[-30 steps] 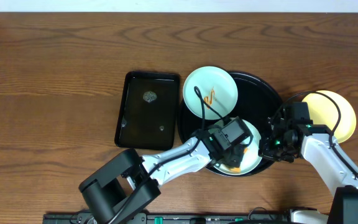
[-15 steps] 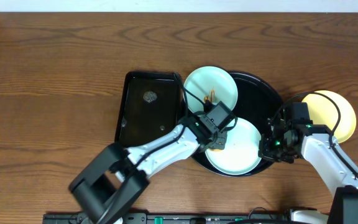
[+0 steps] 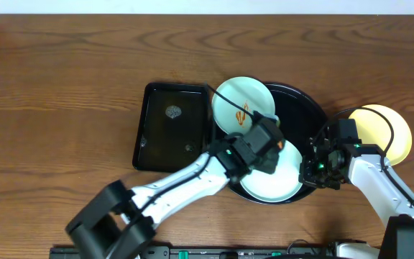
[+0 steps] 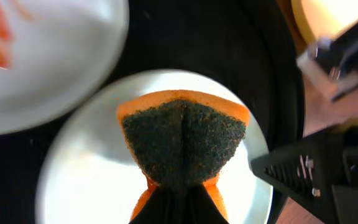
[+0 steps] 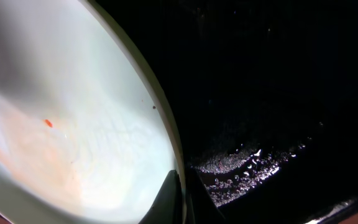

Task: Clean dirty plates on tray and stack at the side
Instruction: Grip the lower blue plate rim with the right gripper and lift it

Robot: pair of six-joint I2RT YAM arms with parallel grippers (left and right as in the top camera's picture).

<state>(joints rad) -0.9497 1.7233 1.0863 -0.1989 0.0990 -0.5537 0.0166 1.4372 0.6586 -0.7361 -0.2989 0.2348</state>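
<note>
Left gripper (image 4: 180, 199) and right gripper (image 5: 180, 198), both mine, are both closed on something. The left clamps one folded sponge (image 4: 182, 140). The right pinches the rim of the near plate (image 4: 79, 168), with that rim running in between its fingers.

Three small round plates are in view, all lying flat and face up; being round, they have no long axis. The near plate, pale blue-green and glossy, sits inside the round tray (image 3: 302, 108) on the side nearest me, and the right wrist view shows a faint orange smear on it. The far plate (image 3: 243, 108), also pale blue-green, lies over the tray's left rim and carries an orange-brown squiggle that runs roughly away from me. The yellow plate (image 3: 387, 133) lies on the wooden table (image 3: 63, 93) just right of the tray, partly behind my right arm.

The sponge is orange foam with a coarse dark green scouring face. It is doubled over, its crease points away from my fingers, and it is held up above the near plate.

There are two black trays. The round one is glossy, raised at the rim and beaded with droplets (image 5: 241, 168). The rectangular tray (image 3: 157, 144) sits beside it on the left with its long axis running away from me, and it holds a small greyish scrap (image 3: 172, 111).
</note>
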